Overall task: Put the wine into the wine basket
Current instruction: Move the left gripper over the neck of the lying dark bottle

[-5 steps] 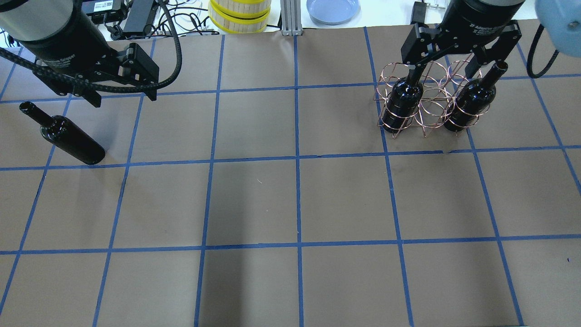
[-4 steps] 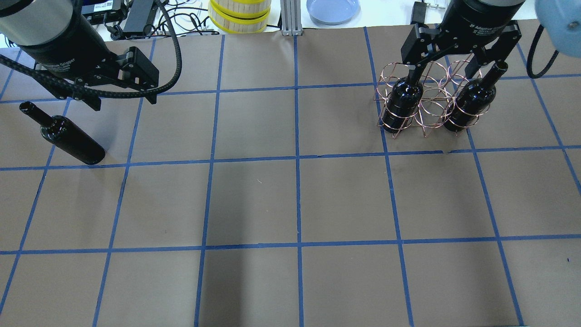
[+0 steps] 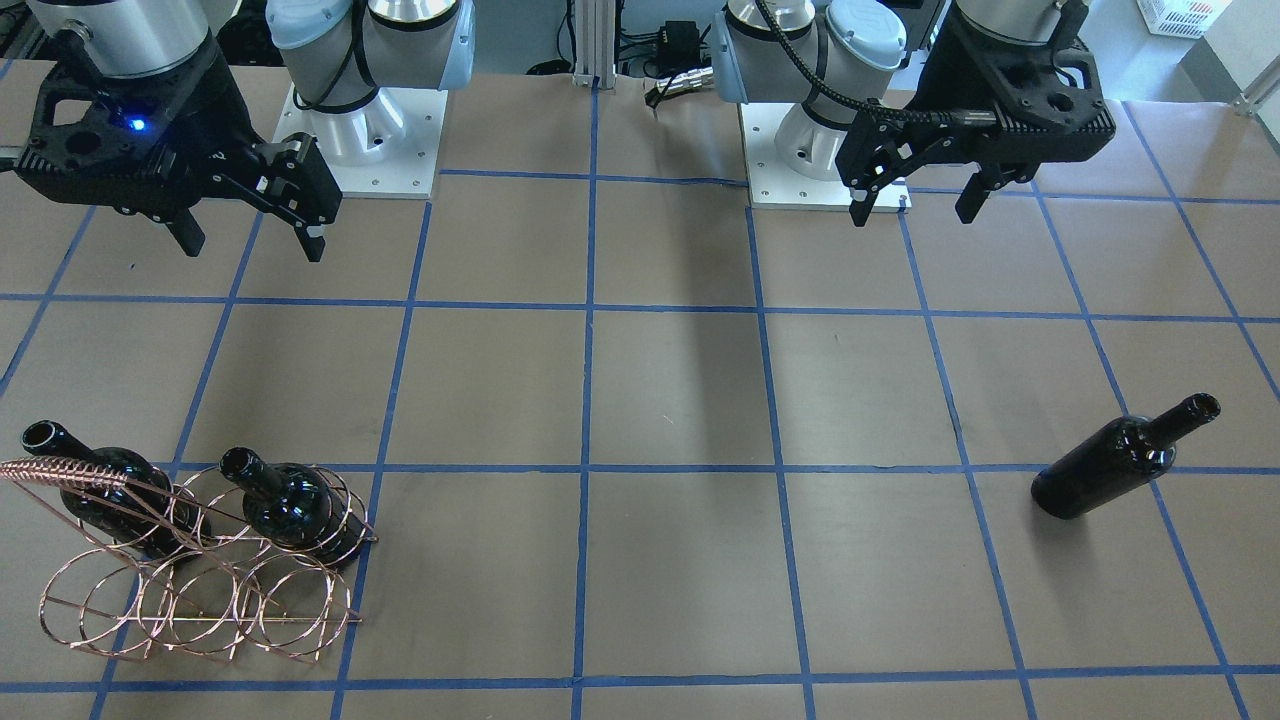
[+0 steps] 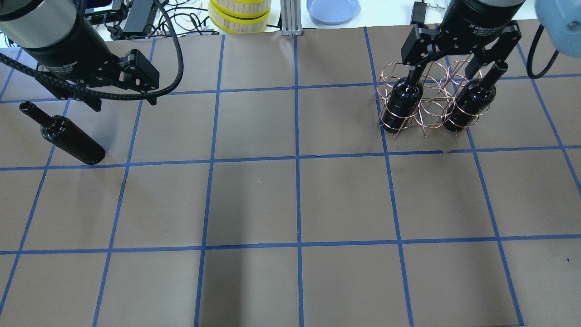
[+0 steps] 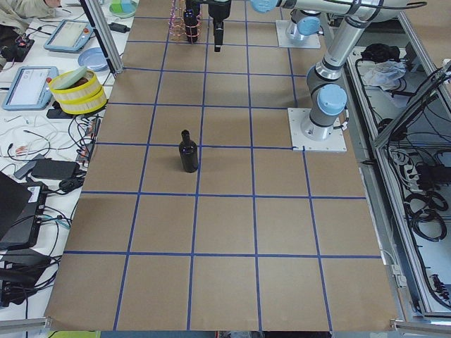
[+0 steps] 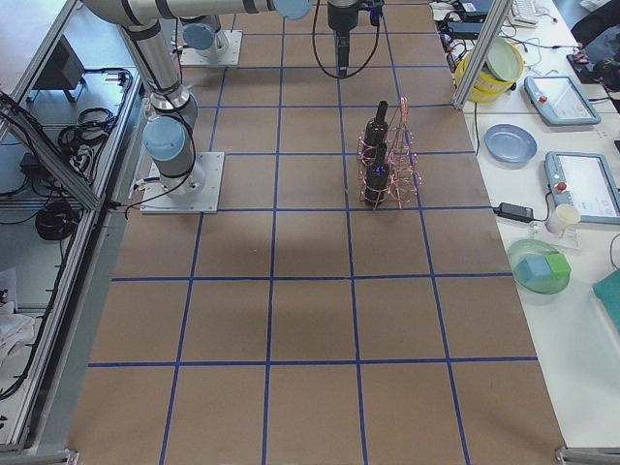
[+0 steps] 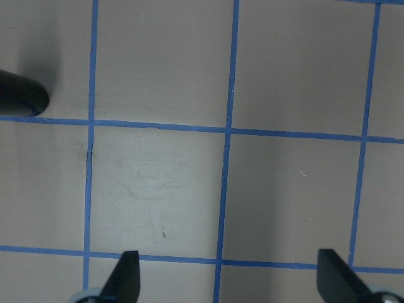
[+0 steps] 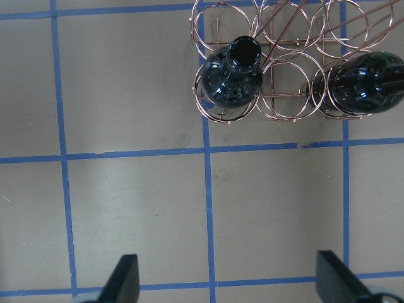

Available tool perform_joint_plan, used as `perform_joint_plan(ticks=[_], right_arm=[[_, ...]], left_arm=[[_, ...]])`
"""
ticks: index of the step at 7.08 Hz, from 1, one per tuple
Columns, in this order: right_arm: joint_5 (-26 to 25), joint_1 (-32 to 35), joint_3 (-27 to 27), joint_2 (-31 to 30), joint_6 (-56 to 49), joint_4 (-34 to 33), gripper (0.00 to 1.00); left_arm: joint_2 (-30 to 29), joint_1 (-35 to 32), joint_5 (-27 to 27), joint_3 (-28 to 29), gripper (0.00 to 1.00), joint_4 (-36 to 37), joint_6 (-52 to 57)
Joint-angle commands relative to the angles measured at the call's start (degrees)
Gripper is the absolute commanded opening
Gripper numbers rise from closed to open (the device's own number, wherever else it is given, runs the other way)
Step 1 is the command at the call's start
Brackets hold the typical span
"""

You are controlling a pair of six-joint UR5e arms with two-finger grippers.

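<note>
Three wine bottles, one wine basket and two grippers are in view.

The loose wine bottle (image 4: 68,136) stands upright and alone on the table (image 4: 254,200), at about 9 o'clock in the overhead view, with its mouth up and no gripper touching it. The left gripper (image 4: 125,103) hangs above the table with both fingers spread wide, pinching nothing. The front-facing view shows it well apart from that bottle, on the side toward the robot's base. In the left wrist view only the bottle's dark rounded edge shows, at 10 o'clock from the fingertips.

The wine basket (image 4: 430,103) sits at about 2 o'clock in the overhead view. It is made of copper wire rings in two rows (three rings to a row in the right wrist view), with a coiled-wire handle. Two bottles stand upright in the row nearer the robot: a racked bottle (image 4: 401,102) in the ring at the basket's 9 o'clock end, and a second racked bottle (image 4: 472,101) at its 3 o'clock end, with the middle ring between them.

The right gripper (image 4: 442,72) hovers on the robot's side of the basket with its fingers also spread wide and gripping nothing. In its wrist view the basket lies at 12 to 1 o'clock beyond the fingertips, well apart from them.

One blue plate (image 4: 332,10) lies past the table's far edge, at 12 o'clock in the overhead view.
</note>
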Motion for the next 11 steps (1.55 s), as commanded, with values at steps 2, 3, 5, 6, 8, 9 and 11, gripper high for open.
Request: perform_joint_plan(ticks=[2, 3, 5, 6, 8, 9, 11], right_arm=[[0.0, 0.0, 0.0, 0.0, -0.1, 0.0, 1.00], [0.0, 0.0, 0.0, 0.0, -0.1, 0.0, 1.00], [0.0, 0.0, 0.0, 0.0, -0.1, 0.0, 1.00], [0.0, 0.0, 0.0, 0.1, -0.2, 0.0, 1.00], [0.0, 0.0, 0.0, 0.0, -0.2, 0.2, 1.00], [0.0, 0.0, 0.0, 0.0, -0.2, 0.2, 1.00], [0.0, 0.0, 0.0, 0.0, -0.2, 0.2, 1.00]], left_arm=[[-1.3, 6.3, 0.0, 3.8, 0.99, 0.3, 1.3], [-2.7, 11.2, 0.1, 6.1, 1.00, -1.8, 2.5], [-5.1, 23.4, 0.1, 6.3, 1.00, -1.6, 8.3], [-7.2, 26.5, 0.2, 6.3, 1.00, -0.6, 10.7], [-12.7, 27.5, 2.1, 5.6, 1.00, 11.3, 18.4], [-14.9, 30.1, 3.5, 5.6, 1.00, 13.2, 25.2], [-18.0, 31.5, 3.4, 5.6, 1.00, 13.4, 29.4]])
